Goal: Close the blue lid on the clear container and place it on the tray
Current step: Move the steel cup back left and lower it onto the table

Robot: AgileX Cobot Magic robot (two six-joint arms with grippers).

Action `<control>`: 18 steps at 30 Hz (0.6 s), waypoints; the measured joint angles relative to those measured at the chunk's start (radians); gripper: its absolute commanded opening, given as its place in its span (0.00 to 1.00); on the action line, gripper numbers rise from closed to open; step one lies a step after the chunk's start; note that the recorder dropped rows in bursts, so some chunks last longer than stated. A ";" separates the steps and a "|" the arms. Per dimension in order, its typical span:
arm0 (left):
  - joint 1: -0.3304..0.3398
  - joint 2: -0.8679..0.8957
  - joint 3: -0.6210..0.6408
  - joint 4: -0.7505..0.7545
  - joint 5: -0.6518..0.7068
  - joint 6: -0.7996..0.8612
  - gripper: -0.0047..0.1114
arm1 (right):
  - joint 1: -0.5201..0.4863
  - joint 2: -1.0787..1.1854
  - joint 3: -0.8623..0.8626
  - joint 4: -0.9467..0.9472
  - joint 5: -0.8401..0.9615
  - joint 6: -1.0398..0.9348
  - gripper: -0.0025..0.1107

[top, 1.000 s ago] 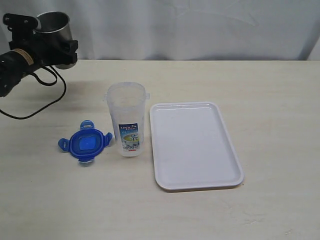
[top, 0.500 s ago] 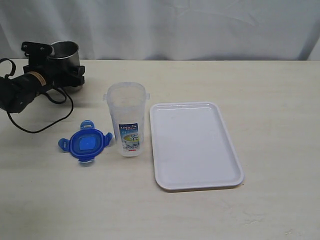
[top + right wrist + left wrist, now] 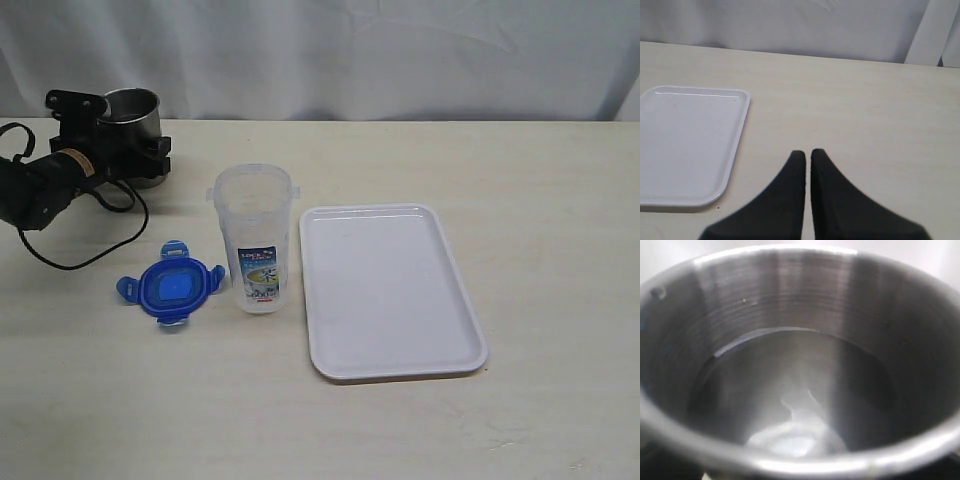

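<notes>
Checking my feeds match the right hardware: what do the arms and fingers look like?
The left arm is black, with a tan band around its wrist and a thin black cable trailing from it. The right gripper has two matte black fingers tapering from wide bases to narrow rounded tips.

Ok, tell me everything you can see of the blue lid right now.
The blue lid looks like glossy plastic, roundish, with a darker blue rim around a lighter, squarish centre panel. Its four snap flaps are splayed outward, unlatched. It lies flat on the table, off the clear container, close on that container's left in the exterior view; the nearest flap appears just short of touching it. Only the table touches the lid. Any sticker on top is too small to make out.
</notes>
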 measured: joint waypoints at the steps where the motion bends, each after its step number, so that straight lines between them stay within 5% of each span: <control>1: 0.000 0.000 0.000 0.000 0.000 -0.007 0.15 | 0.000 0.000 0.000 0.000 0.000 0.000 0.06; 3: 0.000 0.000 0.000 0.000 0.000 -0.013 0.36 | 0.000 0.000 0.000 0.000 0.000 0.000 0.06; 4: 0.000 0.000 0.000 0.000 0.000 -0.013 0.58 | 0.000 0.000 0.000 0.000 0.000 0.000 0.06; 6: 0.000 0.000 0.000 0.000 0.000 -0.013 0.83 | 0.000 0.000 0.000 0.000 0.000 0.000 0.06; 7: 0.000 0.000 0.000 0.000 -0.004 -0.013 0.88 | 0.000 0.000 0.000 0.000 0.000 0.000 0.06; 18: 0.000 -0.002 -0.004 0.000 0.041 -0.019 0.89 | 0.000 0.000 0.000 0.000 0.000 0.000 0.06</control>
